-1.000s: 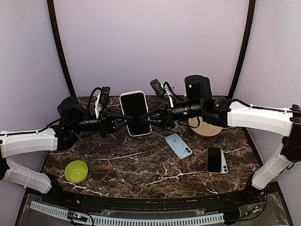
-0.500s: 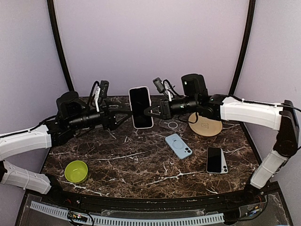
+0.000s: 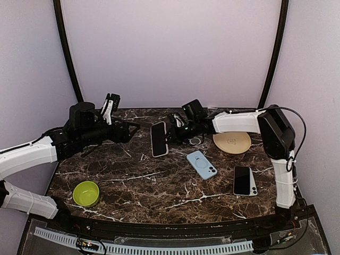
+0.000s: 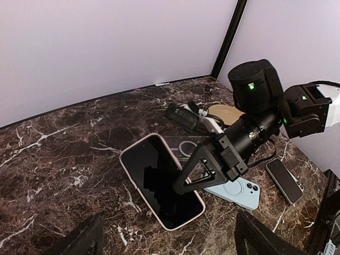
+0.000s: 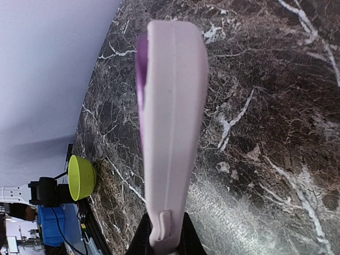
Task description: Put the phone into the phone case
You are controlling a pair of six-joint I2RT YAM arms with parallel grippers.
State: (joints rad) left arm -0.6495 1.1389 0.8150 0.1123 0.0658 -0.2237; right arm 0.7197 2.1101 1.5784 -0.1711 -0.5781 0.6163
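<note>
Top external view shows me the phone (image 3: 159, 139) at the back middle of the table (image 3: 133, 180), with a pink case (image 4: 197, 207) running all around its dark screen. So I judge that the fitting itself is done and the step in hand is laying the cased phone down.

The right claw (image 3: 168, 136) is clamped on one long edge of it. In the right wrist view I look along the pink side wall (image 5: 170, 133), with the two fingers pinching it at the bottom of the picture. The phone hangs tilted, low over the marble; whether its lower end touches the table I cannot tell.

The left claw (image 3: 133, 132) is well apart from the phone, to the left, its fingers (image 4: 79, 239) wide apart and holding nothing.

For the next move I would lower the right wrist until the back of the case lies flat, and only then open the fingers. A blue case (image 3: 202, 164) lies near on the right side, so I would keep the phone to the bare marble on its left. A drop from this tilt could make it slide.
</note>
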